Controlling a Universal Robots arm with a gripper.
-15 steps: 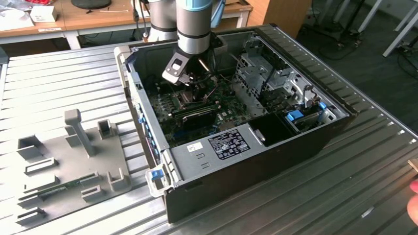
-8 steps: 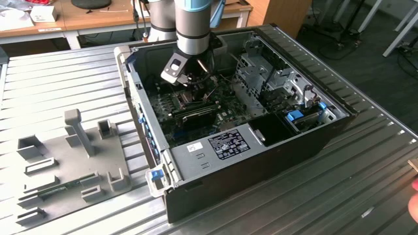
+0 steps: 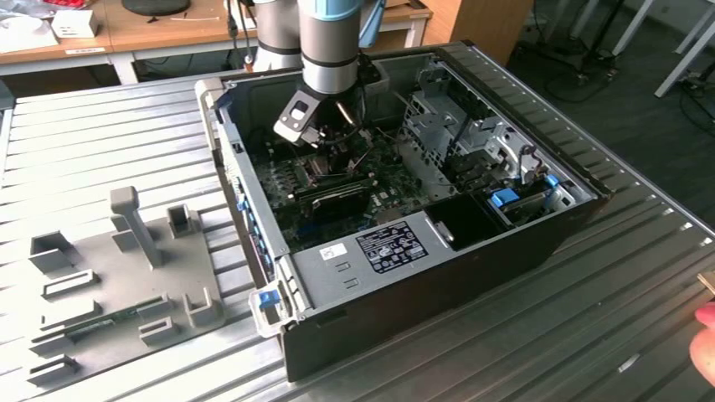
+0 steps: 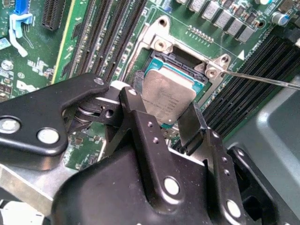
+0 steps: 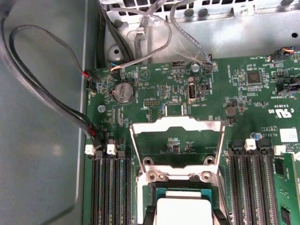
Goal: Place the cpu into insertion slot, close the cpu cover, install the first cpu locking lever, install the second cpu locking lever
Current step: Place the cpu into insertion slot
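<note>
The gripper (image 4: 161,107) is down inside the open case (image 3: 558,226), its two black fingers (image 4: 136,110) pinching opposite edges of the cpu (image 4: 169,93). The cpu lies flat in the slot (image 4: 161,57), silvery top up, with faint engraved print across it that is too faint to make out. In the first wrist view the cover (image 5: 176,124) is open: it is swung back from the slot, and the green board (image 5: 243,108) shows through its window. A thin wire lever (image 4: 262,80) juts out from one slot corner, not latched. Black memory slots (image 5: 108,187) run on both sides of the slot. Beyond the cover from the slot sit a coin cell (image 5: 123,92) and a white triangle mark (image 5: 144,73). White lettering is printed on the board off to one side of the cover. In the exterior view, nearer the camera than the slot, the grey shroud carries a black sticker (image 3: 391,247) with white print and a small white label (image 3: 333,253) beside it.
</note>
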